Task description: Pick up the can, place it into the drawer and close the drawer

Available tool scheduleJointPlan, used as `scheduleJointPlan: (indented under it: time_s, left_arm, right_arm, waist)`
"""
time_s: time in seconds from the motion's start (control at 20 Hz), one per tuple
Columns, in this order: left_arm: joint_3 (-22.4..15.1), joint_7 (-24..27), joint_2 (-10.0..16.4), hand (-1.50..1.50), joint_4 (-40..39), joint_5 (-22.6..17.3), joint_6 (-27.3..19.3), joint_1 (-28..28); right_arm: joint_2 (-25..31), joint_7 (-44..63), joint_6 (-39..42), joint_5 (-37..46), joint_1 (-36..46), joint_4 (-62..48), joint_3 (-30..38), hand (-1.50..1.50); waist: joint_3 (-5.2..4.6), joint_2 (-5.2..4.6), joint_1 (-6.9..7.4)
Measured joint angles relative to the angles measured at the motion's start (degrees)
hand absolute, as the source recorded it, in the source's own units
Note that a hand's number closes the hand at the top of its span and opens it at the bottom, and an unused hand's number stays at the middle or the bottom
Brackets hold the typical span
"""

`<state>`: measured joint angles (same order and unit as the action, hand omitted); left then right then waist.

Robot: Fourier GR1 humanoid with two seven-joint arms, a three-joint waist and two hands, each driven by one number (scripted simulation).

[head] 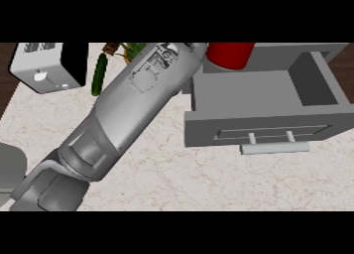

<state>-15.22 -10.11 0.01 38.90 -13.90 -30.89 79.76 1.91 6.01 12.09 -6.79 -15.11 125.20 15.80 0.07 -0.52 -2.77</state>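
The left hand lay hidden past the end of the left forearm [128,106], so its hold could not be told. Just beside that end, the red can [229,55] stood at the back of the open drawer [208,130]; whether it rested inside or hung above was unclear. Release and closing seemed left to do. One can, one drawer, one forearm, one toaster [39,67]

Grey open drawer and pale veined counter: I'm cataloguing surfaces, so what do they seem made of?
The grey open drawer looks like matte painted metal or plastic: flat, uniform, no grain. The pale veined counter looks like marble-type stone: thin reddish veins on cream.
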Motion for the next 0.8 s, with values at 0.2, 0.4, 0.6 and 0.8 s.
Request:
scheduleJointPlan:
  time_s: [0.2, 0.4, 0.6, 0.8]
  left_arm:
    - [-2.24, 1.65, -0.01, 1.5, -5.01, -2.69, -1.11, 3.35]
    - [-4.82, 2.56, -0.01, 1.5, -8.32, -6.19, -2.04, 5.02]
    - [-7.44, 4.02, 0.0, 1.5, -10.92, -8.51, -2.52, 5.48]
    - [-9.97, 5.75, -0.01, 1.5, -12.8, -10.15, -3.87, 5.83]
  right_arm:
    - [0.68, 0.05, 0.23, -0.27, 1.47, -1.18, 0.38, -1.5]
    - [0.46, 0.29, 0.2, 0.5, 2.25, -1.34, -0.66, -1.5]
    - [0.39, 0.42, -0.47, 1.3, 3.92, -2.62, -0.92, -1.5]
    - [0.61, 0.82, -0.45, 1.31, 4.59, -2.88, -1.04, -1.5]
  waist:
    - [0.03, -0.19, -0.66]
    - [0.06, -0.39, -1.63]
    - [0.07, -0.5, -1.86]
    - [0.08, -0.59, -2.35]
